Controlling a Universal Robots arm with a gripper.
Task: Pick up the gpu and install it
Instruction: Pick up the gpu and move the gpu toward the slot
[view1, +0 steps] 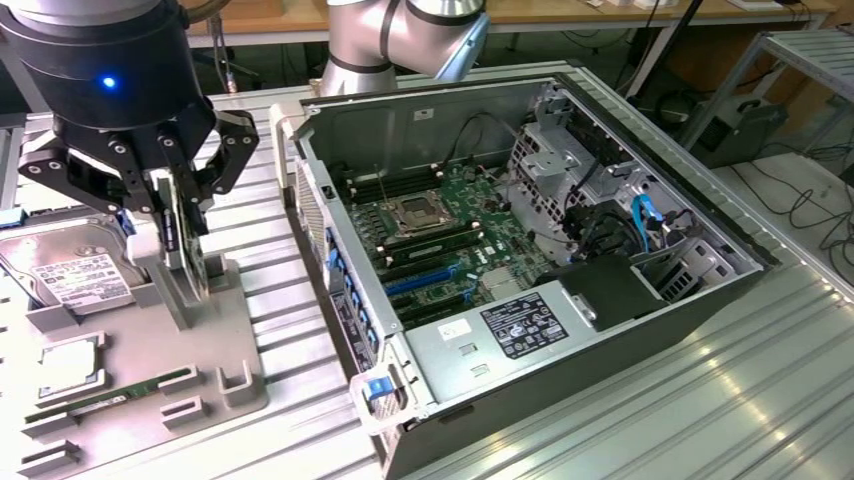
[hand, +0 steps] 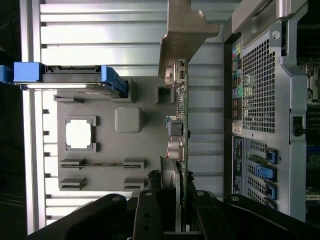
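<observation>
The gripper (view1: 167, 215), nearly closed, pinches the gpu (view1: 175, 255) edge-on, long axis hanging downward over the grey tray (view1: 134, 380); the open computer case (view1: 320, 220) lies to the exterior view's right.

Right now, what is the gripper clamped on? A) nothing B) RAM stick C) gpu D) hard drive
C: the gripper pinches the gpu edge-on, while the hard drive and RAM stick sit in the grey tray.
</observation>
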